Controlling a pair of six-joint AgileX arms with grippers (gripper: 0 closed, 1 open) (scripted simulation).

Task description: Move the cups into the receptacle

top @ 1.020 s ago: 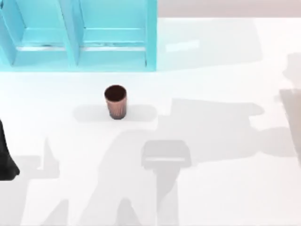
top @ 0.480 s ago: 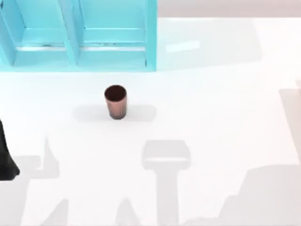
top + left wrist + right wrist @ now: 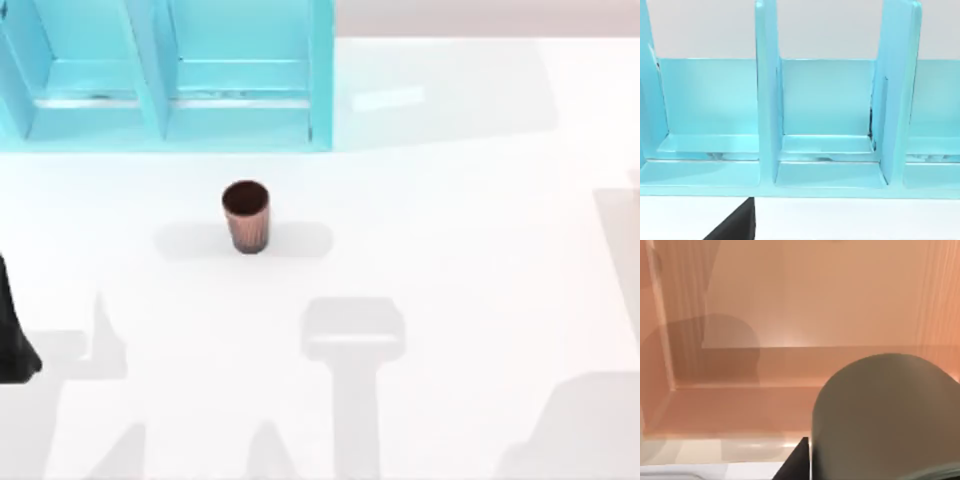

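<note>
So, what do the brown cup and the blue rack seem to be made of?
The brown cup looks like copper-toned metal or plastic: fine vertical ribs, dull sheen, dark inside; which one is unclear. The blue rack looks like glossy painted or moulded plastic: flat turquoise panels with soft reflections on its floor.

Open table (image 3: 450,250) – lone ribbed cup (image 3: 245,215)

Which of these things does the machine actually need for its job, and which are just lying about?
Part of the job:
- brown ribbed cup, upright on the white table
- grey-green cup, close before the right wrist camera
- peach-coloured box behind that cup, likely the receptacle

Just there:
- blue divided rack at the table's far left
</note>
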